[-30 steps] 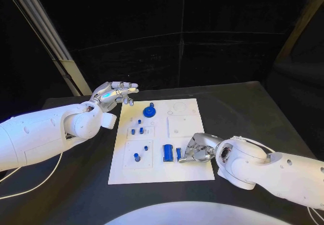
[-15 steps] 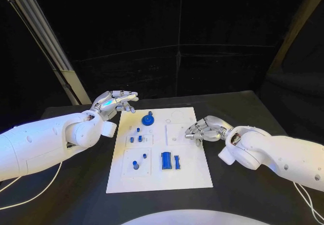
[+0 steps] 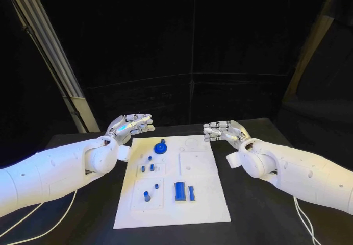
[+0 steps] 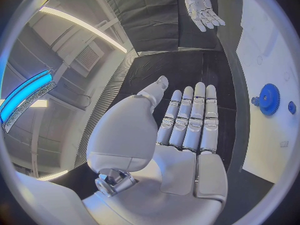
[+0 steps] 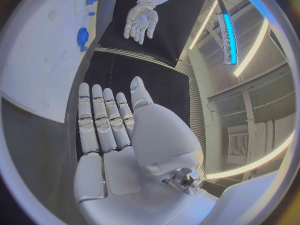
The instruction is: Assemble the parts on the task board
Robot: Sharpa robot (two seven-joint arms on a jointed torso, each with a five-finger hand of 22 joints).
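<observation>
The white task board (image 3: 198, 201) lies in the middle of the black table. On it are a blue gear-shaped part (image 3: 159, 148) near the far end, small blue pegs (image 3: 148, 166) at its left side, and two upright-looking blue bars (image 3: 180, 191) toward the near end. My left hand (image 3: 130, 125) is raised beyond the board's far left corner, palm open, fingers straight, holding nothing (image 4: 187, 120). My right hand (image 3: 224, 129) hovers beyond the far right corner, likewise flat and empty (image 5: 103, 120). The gear (image 4: 269, 99) shows in the left wrist view.
A pale metal post (image 3: 55, 66) rises behind the table's far left. Black curtains close off the back. Bare black tabletop (image 3: 88, 224) surrounds the board on both sides.
My right hand moved away from the board's near right side, by the blue bars, and went to the far right corner, opening flat. The left hand straightened its fingers. The camera tilted up.
</observation>
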